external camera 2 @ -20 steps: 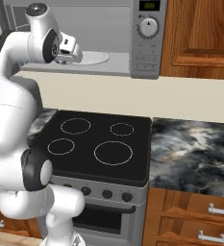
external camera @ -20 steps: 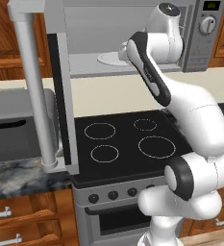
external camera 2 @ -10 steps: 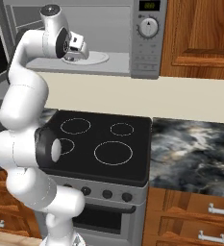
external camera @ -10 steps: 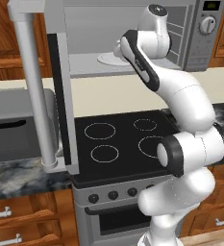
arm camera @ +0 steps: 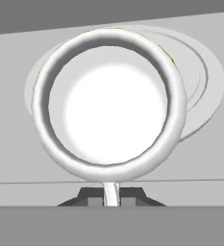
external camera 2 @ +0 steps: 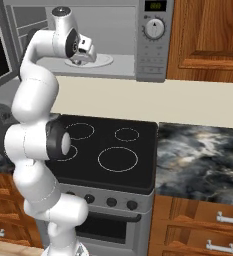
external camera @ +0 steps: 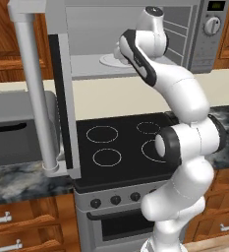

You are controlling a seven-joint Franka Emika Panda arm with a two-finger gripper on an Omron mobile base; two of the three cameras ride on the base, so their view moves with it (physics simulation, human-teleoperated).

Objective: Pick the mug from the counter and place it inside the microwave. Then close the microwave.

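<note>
Clearly the claw (arm camera: 111,194) is clamped on the mug (arm camera: 108,103), holding it by the handle at the bottom centre of the hand view, rim facing the camera. The mug hangs over the white plate (arm camera: 200,91) inside the open microwave (external camera 2: 153,55). Letting go too high or off-centre could tip it over.
</note>
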